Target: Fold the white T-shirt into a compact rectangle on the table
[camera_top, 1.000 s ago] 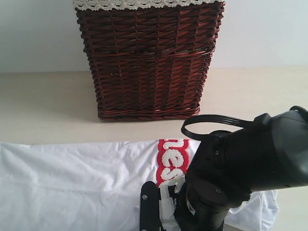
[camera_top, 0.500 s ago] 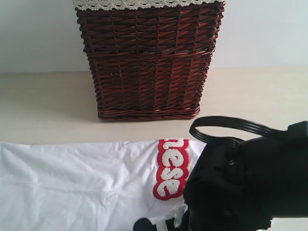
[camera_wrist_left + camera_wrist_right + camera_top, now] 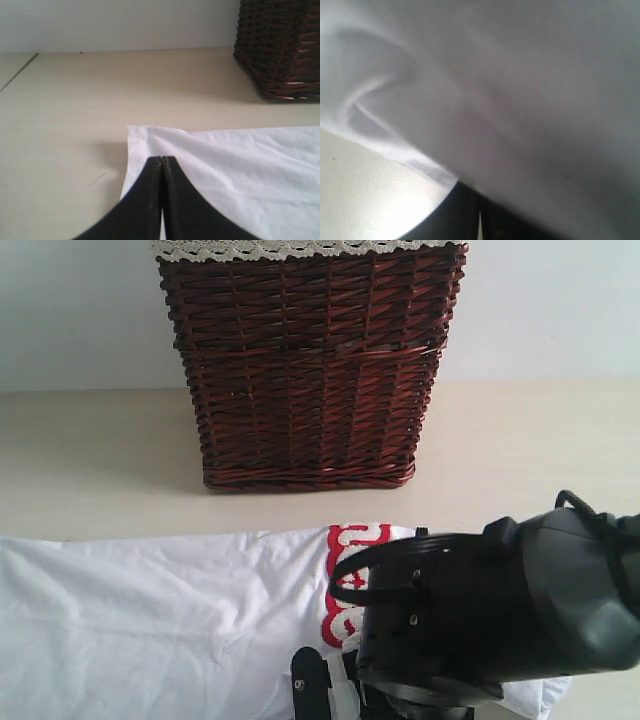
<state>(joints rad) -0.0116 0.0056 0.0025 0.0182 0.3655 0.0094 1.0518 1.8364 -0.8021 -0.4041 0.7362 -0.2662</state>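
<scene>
The white T-shirt [image 3: 150, 620] lies spread on the table [image 3: 90, 460], its red band with white letters [image 3: 345, 540] half hidden by my right arm. My right gripper [image 3: 335, 695] sits low at the picture's bottom edge over the shirt. In the right wrist view white cloth [image 3: 510, 90] drapes over the gripper [image 3: 480, 200], whose dark fingers are shut with their tips buried under it. My left gripper [image 3: 162, 159] is shut, its tips over the shirt [image 3: 240, 170] just inside a corner [image 3: 131, 131]. I see no cloth puckered between them.
A dark brown wicker basket [image 3: 305, 370] with white lace trim [image 3: 300, 248] stands at the back centre, just beyond the shirt. A white wall rises behind the table. In the left wrist view the basket [image 3: 282, 45] sits beyond the shirt, and bare table [image 3: 65, 130] lies beside the corner.
My right arm has shifted left over the shirt, now covering more of the red band. The shirt's left part has not moved.
</scene>
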